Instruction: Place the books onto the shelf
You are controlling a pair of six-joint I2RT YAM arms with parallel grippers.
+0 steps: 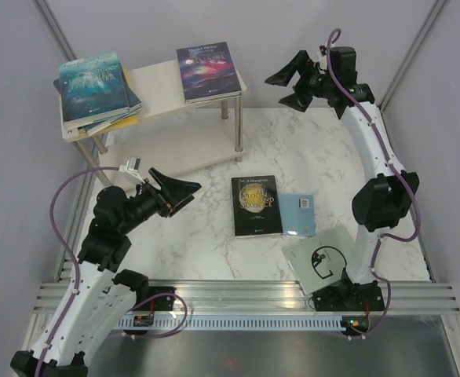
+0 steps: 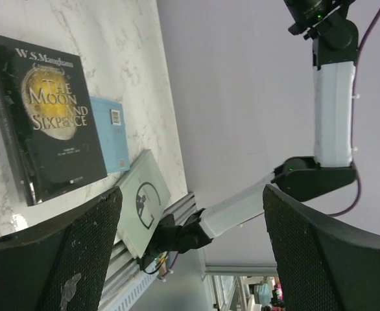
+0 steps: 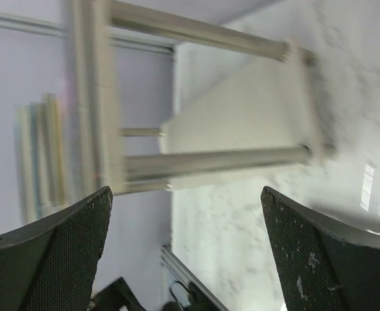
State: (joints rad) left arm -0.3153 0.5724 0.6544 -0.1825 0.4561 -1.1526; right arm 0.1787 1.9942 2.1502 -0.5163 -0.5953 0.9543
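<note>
The shelf (image 1: 161, 82) stands at the back left. A stack of books topped by a teal ocean cover (image 1: 95, 82) lies on the left of its top board, and a purple galaxy book (image 1: 208, 71) on the right. On the table lie a black book with a gold disc (image 1: 256, 206), a light blue book (image 1: 302, 214) partly under it, and a pale grey book (image 1: 322, 261) at the near edge. My left gripper (image 1: 184, 195) hovers open left of the black book (image 2: 47, 116). My right gripper (image 1: 277, 90) is open and empty, just right of the shelf (image 3: 242, 123).
The right arm's base (image 1: 348, 297) sits against the pale grey book (image 2: 143, 201). A metal rail (image 1: 238, 294) runs along the near edge. Grey walls close in the back and both sides. The shelf's lower board (image 1: 191, 153) carries nothing.
</note>
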